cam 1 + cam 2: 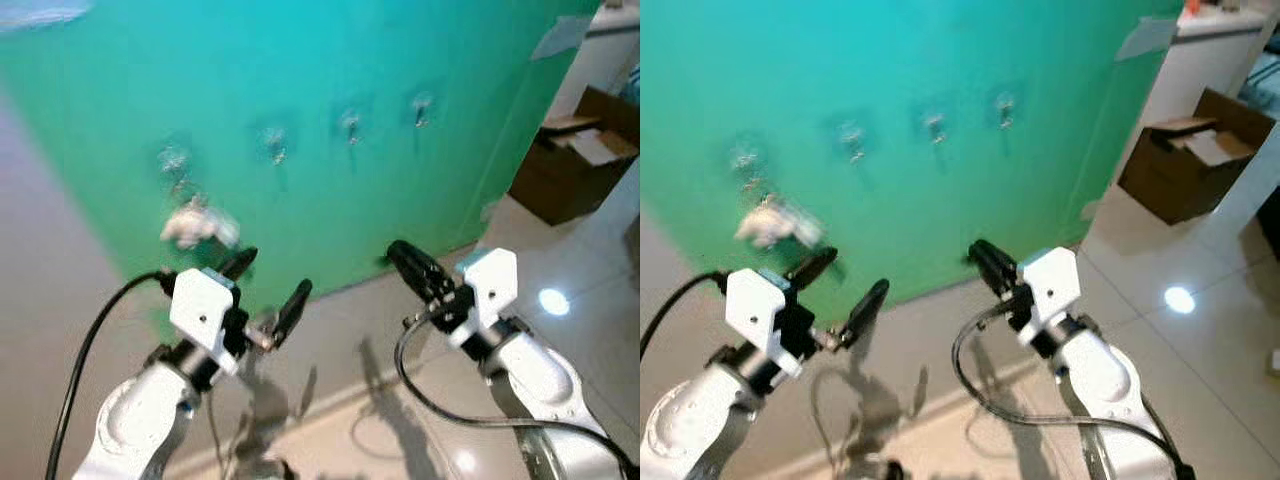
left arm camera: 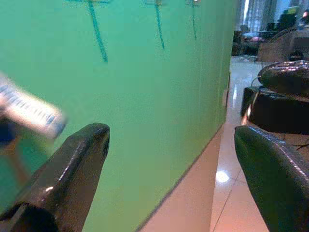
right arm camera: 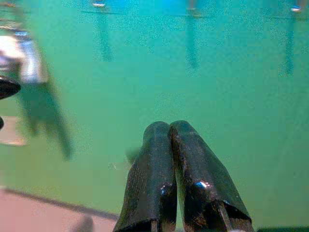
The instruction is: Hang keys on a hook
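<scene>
Before the green wall: the robot is facing a flat green wall panel [image 1: 330, 210] carrying a row of four small clear stick-on hooks.
Keys: a pale, blurred bunch of keys with a whitish fob [image 1: 198, 224] is hanging below the leftmost clear hook [image 1: 173, 160], against the green wall, so the hanging looks already done.
Other hooks: the three remaining clear hooks [image 1: 350, 124] are sitting bare further right along the green wall.
Left claw: the left claw [image 1: 268, 290] is standing wide open, holding nothing, just below and right of the keys and apart from them.
Right claw: the right claw [image 1: 400, 255] is pressing its black fingers together on nothing, well right of the keys, low before the green wall.
Step in hand, judged: backing the left claw straight away from the green wall, keeping its spread fingers clear of the dangling bunch.
Risk: a sideways sweep could be knocking the keys off.
Beyond the wall's right edge: an open brown cardboard box [image 1: 575, 160] is sitting on the pale tiled floor [image 1: 560, 260].
</scene>
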`<state>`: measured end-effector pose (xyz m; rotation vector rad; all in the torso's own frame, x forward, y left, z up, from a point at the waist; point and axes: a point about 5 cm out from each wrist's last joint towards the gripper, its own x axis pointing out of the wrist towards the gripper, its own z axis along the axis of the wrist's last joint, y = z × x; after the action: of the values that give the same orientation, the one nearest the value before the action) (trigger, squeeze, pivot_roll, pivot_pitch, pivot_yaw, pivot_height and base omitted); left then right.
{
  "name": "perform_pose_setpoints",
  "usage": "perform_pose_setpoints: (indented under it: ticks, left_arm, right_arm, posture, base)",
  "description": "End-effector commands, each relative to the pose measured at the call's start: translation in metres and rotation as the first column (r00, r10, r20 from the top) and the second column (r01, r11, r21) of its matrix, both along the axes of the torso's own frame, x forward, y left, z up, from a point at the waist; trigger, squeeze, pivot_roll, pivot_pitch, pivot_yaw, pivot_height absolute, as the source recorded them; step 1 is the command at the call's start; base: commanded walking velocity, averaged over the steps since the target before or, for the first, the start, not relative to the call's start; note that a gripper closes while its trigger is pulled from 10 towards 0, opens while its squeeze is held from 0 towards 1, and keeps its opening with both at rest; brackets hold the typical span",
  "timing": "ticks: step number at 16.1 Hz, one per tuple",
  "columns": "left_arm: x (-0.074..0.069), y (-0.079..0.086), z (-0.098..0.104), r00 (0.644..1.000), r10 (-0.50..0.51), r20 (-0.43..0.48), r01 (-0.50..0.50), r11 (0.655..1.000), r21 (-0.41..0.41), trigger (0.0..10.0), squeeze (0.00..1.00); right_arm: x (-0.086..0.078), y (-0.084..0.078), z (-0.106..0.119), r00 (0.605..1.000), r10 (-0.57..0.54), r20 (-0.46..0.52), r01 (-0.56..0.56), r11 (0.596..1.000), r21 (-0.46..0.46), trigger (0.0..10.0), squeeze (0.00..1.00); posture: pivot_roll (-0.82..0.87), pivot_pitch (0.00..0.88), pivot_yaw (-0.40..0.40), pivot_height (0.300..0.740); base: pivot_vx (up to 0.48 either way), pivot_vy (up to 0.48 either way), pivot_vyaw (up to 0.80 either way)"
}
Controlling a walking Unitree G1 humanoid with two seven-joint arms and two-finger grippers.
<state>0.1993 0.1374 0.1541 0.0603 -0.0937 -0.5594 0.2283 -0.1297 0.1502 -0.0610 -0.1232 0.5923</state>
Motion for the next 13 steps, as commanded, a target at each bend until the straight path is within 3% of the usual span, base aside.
perform_pose_setpoints:
  ticks: [1, 7, 11, 13]
  left_arm:
    - [0.000, 0.000, -0.002, 1.000, 0.006, -0.011, -0.006, 1.000, 0.014, 10.0, 0.00]
    - [0.011, 0.007, -0.003, 0.995, 0.097, 0.028, -0.099, 0.991, 0.085, 10.0, 0.00]
    - [0.016, 0.007, -0.001, 0.990, 0.131, 0.056, -0.135, 0.988, 0.080, 10.0, 0.00]
    - [0.017, 0.005, 0.000, 0.989, 0.135, 0.061, -0.140, 0.987, 0.081, 10.0, 0.00]
  right_arm:
    - [0.003, -0.002, 0.001, 1.000, -0.015, -0.001, 0.015, 1.000, -0.005, 10.0, 0.00]
    - [0.010, -0.007, 0.003, 0.996, -0.089, 0.016, 0.089, 0.996, 0.001, 10.0, 0.00]
    - [0.011, -0.005, 0.005, 0.995, -0.088, 0.036, 0.088, 0.996, -0.015, 10.0, 0.00]
    - [0.011, -0.004, 0.006, 0.995, -0.088, 0.050, 0.089, 0.996, -0.030, 10.0, 0.00]
  posture:
    - [0.05, 0.000, 0.019, 0.740]
    - [0.05, 0.000, 0.020, 0.740]
    - [0.05, 0.000, 0.017, 0.740]
    - [0.05, 0.000, 0.015, 0.740]
  base:
    - [-0.307, 0.000, 0.00]
    - [0.000, 0.000, 0.00]
    - [0.000, 0.000, 0.00]
    - [0.000, -0.324, 0.00]
